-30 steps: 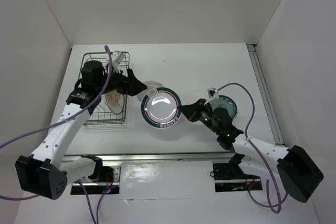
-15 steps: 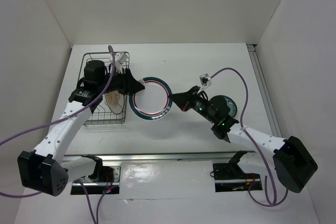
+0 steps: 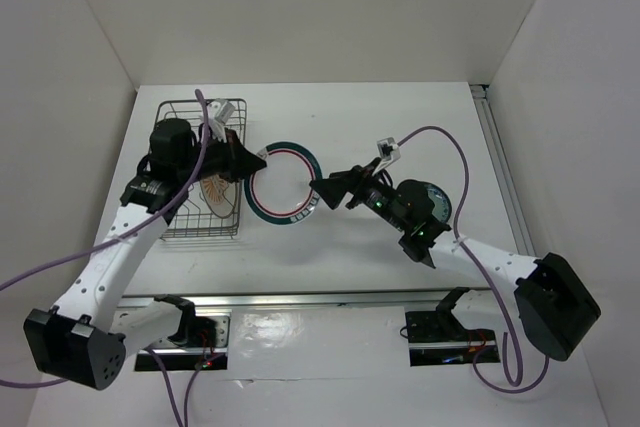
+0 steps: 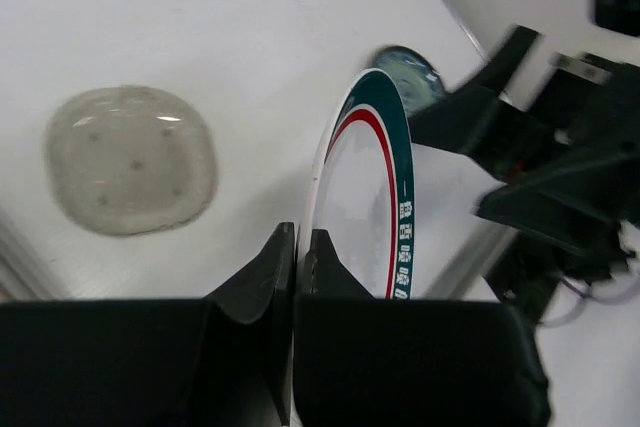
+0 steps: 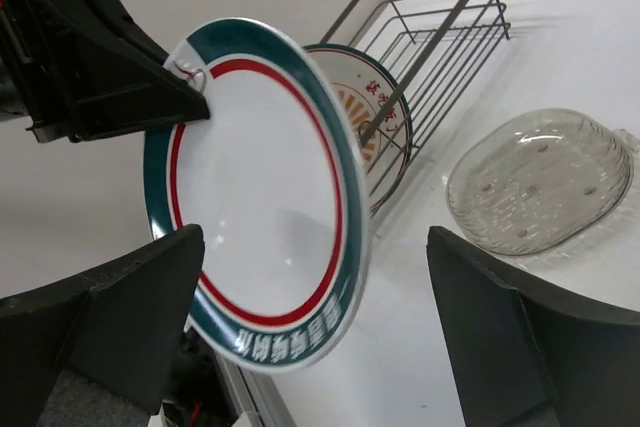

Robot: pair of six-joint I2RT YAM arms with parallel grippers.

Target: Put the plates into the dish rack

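Note:
The white plate with a teal-and-red ring (image 3: 285, 185) hangs tilted on edge between the two arms. My left gripper (image 3: 255, 160) is shut on its left rim; in the left wrist view the fingers (image 4: 300, 242) pinch the plate (image 4: 365, 217). My right gripper (image 3: 322, 190) stands open at the plate's right edge, its fingers (image 5: 130, 317) wide apart around the plate (image 5: 260, 187) without touching it. The dish rack (image 3: 190, 112) holds the cream sunburst plate (image 3: 215, 192) upright. The translucent grey plate (image 5: 540, 182) lies on the table. The teal-patterned plate (image 3: 432, 202) lies under my right arm.
White walls close the table on three sides. A metal rail (image 3: 497, 177) runs along the table's right edge. Purple cables loop from both arms. The grey plate (image 4: 130, 157) lies beside the rack (image 5: 430, 37), which stands at the back left.
The ringed plate moved left toward the rack and passed from hand to hand: my left gripper shut on its rim and my right gripper opened off it.

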